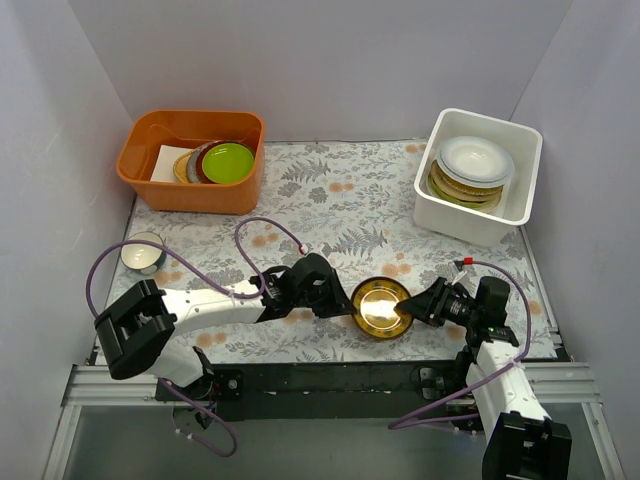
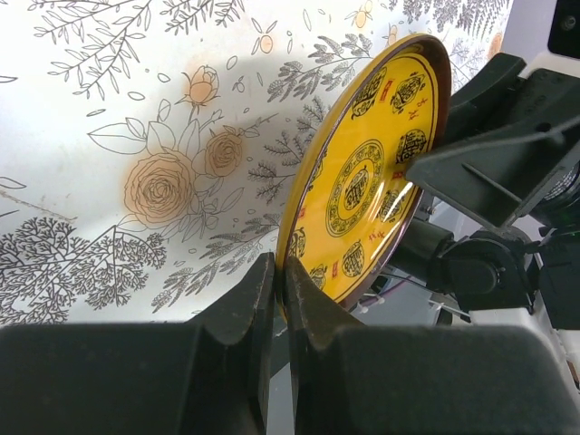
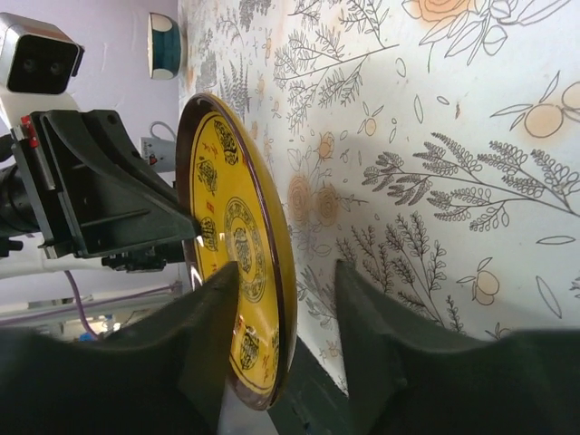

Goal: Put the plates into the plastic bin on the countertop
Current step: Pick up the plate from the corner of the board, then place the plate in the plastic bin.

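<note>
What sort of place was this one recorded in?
Probably a lab test cell dressed as a kitchen counter: plain walls box in a floral-printed countertop, a white bin and an orange tub hold plates, and the left gripper pinches an amber plate.

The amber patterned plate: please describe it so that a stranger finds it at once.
Find the near edge of the leaf-printed countertop, between the arms. The amber patterned plate is there, held by the left hand. All other plates sit in the orange tub or white bin.
</note>
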Tool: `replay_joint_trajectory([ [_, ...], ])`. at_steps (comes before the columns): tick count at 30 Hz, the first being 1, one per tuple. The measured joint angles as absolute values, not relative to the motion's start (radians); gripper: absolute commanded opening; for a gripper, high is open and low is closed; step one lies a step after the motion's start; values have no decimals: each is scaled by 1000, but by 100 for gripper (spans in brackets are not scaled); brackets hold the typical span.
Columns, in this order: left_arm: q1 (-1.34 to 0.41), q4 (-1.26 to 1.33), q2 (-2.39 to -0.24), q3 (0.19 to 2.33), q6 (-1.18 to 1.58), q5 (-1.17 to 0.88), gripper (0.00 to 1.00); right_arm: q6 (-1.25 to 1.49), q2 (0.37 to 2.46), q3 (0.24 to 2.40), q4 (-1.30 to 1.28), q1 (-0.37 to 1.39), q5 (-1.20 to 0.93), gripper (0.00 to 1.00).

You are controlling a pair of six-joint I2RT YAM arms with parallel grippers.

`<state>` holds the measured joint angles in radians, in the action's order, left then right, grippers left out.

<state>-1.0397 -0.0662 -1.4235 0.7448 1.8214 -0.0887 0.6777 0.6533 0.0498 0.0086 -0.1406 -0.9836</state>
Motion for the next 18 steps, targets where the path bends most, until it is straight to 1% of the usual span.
replay_joint_trajectory([
  [1, -1041, -66, -1425, 747, 1821, -90, 0, 681, 654, 50, 13, -139, -978, 36],
  [2, -1042, -66, -1426, 749, 1821, -91, 0, 686, 653, 50, 18, -137, -973, 26],
  [4, -1043, -66, -1426, 749, 1821, -91, 0, 696, 653, 50, 27, -137, -967, 17],
  [5, -1043, -66, -1426, 749, 1821, -91, 0, 701, 648, 50, 29, -137, -966, 11],
  [7, -1043, -66, -1426, 749, 1822, -90, 1, 704, 646, 50, 33, -137, -964, 7],
  [8, -1042, -64, -1426, 749, 1822, -89, 5, 703, 643, 49, 33, -136, -959, 3],
  [10, -1042, -59, -1426, 749, 1822, -87, 13, 703, 640, 49, 33, -136, -954, 1],
  [11, -1042, -60, -1426, 749, 1822, -86, 23, 702, 639, 49, 34, -136, -953, 1],
  [15, -1043, -60, -1425, 749, 1812, -86, 55, 708, 634, 49, 33, -135, -948, 1],
  [17, -1043, -62, -1425, 749, 1808, -86, 62, 708, 631, 49, 32, -135, -944, 1],
  [18, -1043, -65, -1424, 749, 1806, -85, 68, 708, 628, 49, 31, -135, -942, 1],
])
